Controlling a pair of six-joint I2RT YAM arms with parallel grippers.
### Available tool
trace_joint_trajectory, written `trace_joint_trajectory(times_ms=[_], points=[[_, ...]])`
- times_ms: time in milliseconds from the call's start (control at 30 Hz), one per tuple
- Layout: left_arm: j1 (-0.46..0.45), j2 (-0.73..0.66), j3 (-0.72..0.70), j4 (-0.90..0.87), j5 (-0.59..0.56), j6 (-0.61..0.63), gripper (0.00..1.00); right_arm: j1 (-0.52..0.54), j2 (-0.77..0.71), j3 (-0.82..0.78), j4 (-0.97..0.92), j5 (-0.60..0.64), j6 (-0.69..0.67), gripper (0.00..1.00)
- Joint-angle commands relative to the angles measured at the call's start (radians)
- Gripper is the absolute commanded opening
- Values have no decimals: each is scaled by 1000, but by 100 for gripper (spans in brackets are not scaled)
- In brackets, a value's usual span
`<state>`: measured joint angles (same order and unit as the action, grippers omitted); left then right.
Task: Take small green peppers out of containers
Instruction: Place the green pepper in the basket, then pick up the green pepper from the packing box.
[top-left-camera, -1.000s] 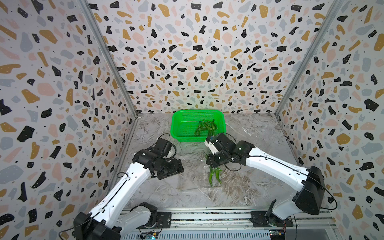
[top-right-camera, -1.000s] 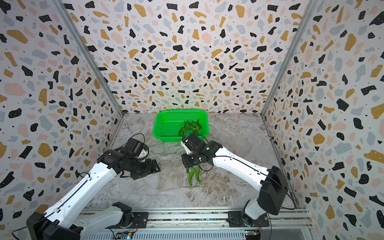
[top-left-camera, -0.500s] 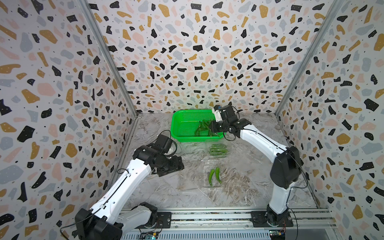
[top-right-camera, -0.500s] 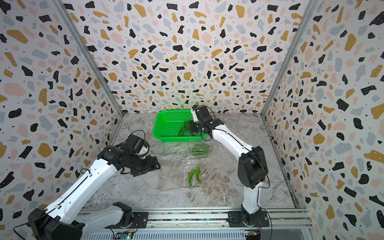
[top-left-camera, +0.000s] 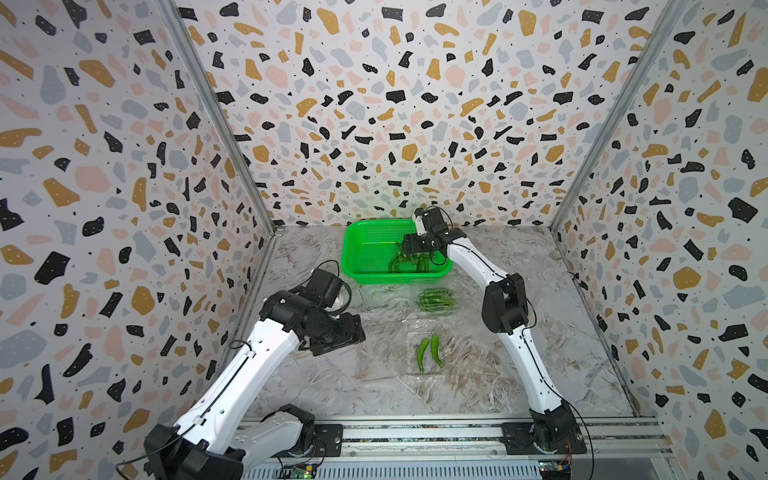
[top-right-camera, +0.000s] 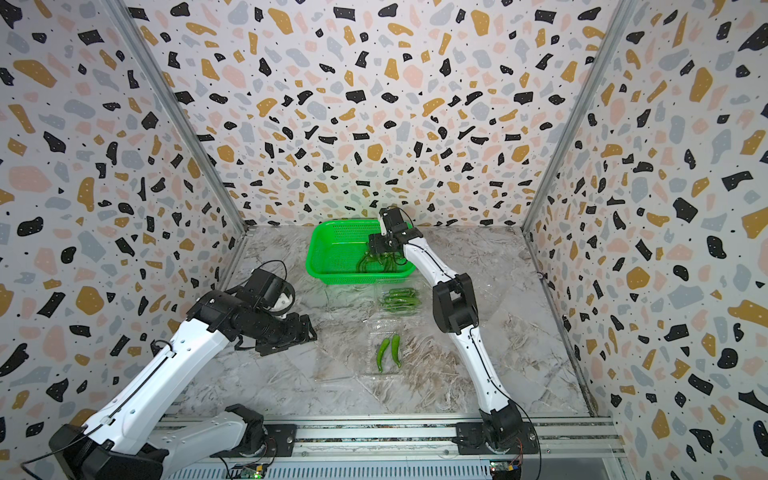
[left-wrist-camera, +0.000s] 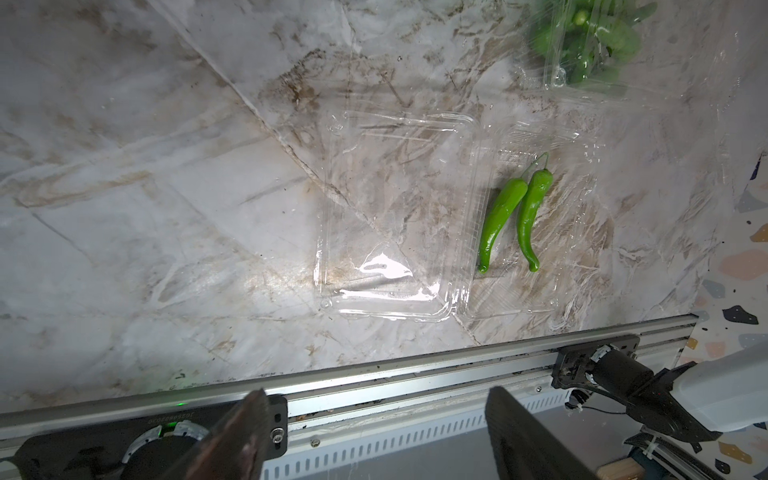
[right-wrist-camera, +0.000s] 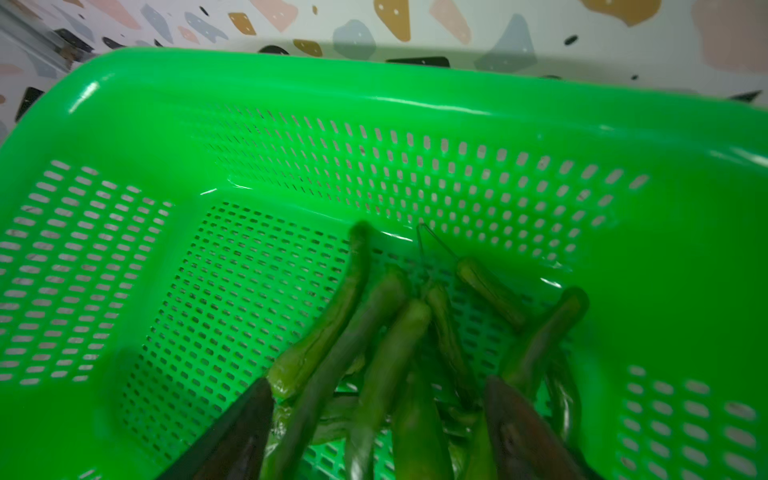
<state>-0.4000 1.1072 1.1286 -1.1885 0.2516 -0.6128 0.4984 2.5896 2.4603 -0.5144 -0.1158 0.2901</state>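
Fingers (right-wrist-camera: 241, 432) of the right gripper (right-wrist-camera: 378, 384) stand spread apart, released, with nothing pinched between them. They hang over the right-hand near part of the bright green perforated plastic basket (top-left-camera: 348, 257). Just under those dark fingers lies a loose heap of slim, curved, glossy green chili peppers (right-wrist-camera: 374, 332) with thin stems. The heap is blurred in the right wrist view and rests on the basket's slotted floor. Both top views show the same heap (top-right-camera: 376, 262) close to the basket's right wall.

Fingers (left-wrist-camera: 245, 432) of the left gripper (left-wrist-camera: 376, 392) are parted too, and empty. That gripper hovers above the grey marble-patterned tabletop (top-left-camera: 540, 332), roughly in line with the left edge of the basket and nearer the arm bases than it.

Just in front of the basket's near rim sits a closed transparent crinkly plastic pack (top-left-camera: 434, 299), filled with more peppers laid side by side. Farther from the basket on that same near side lies an opened transparent clamshell pack (left-wrist-camera: 386, 216), its lid folded flat on the tabletop. Two peppers (left-wrist-camera: 498, 220) lie side by side in its tray half. Their stem ends are close together and point toward the basket, and their tips curl away from it.
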Motion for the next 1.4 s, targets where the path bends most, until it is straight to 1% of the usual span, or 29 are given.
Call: trace_joint_trajectory(times_ms=[0, 100, 167, 267, 367, 500, 567, 600, 700, 767, 867, 967, 1133, 1233, 1300, 1367], points=[[4, -10, 28, -19, -17, 16, 83, -3, -210, -33, -29, 46, -6, 85], [4, 3, 40, -5, -17, 22, 83, -7, -326, -45, -107, 47, 1, 86], [4, 12, 50, 8, -17, 26, 83, -8, -402, -43, -201, 29, 21, 86], [4, 27, 57, 32, -17, 27, 83, 1, -529, -98, -335, -28, 71, 85], [4, 38, 54, 60, -9, 28, 83, 48, -657, -229, -443, -33, 118, 84], [4, 48, 43, 92, -3, 25, 83, 161, -804, -469, -545, 9, 192, 84], [4, 48, 35, 103, -2, 25, 83, 229, -877, -612, -542, 37, 250, 84], [4, 47, 29, 108, 0, 25, 83, 260, -918, -712, -518, 39, 286, 84], [4, 41, 6, 121, 8, 23, 83, 321, -1022, -982, -396, 9, 388, 83], [4, 33, -8, 128, 14, 20, 83, 343, -1059, -1118, -333, 3, 437, 83], [4, 21, -28, 131, 17, 15, 83, 353, -1067, -1237, -266, -5, 464, 83], [4, 8, -45, 129, 19, 14, 83, 352, -1034, -1286, -229, -6, 456, 83], [4, -11, -58, 119, 14, 14, 83, 354, -958, -1280, -204, -11, 425, 83], [4, -22, -59, 109, 12, 14, 83, 358, -937, -1222, -298, 43, 425, 83], [4, -31, -63, 105, 12, 14, 83, 359, -952, -1181, -370, 83, 432, 82], [4, -38, -69, 105, 11, 11, 83, 364, -978, -1138, -412, 97, 437, 82]])
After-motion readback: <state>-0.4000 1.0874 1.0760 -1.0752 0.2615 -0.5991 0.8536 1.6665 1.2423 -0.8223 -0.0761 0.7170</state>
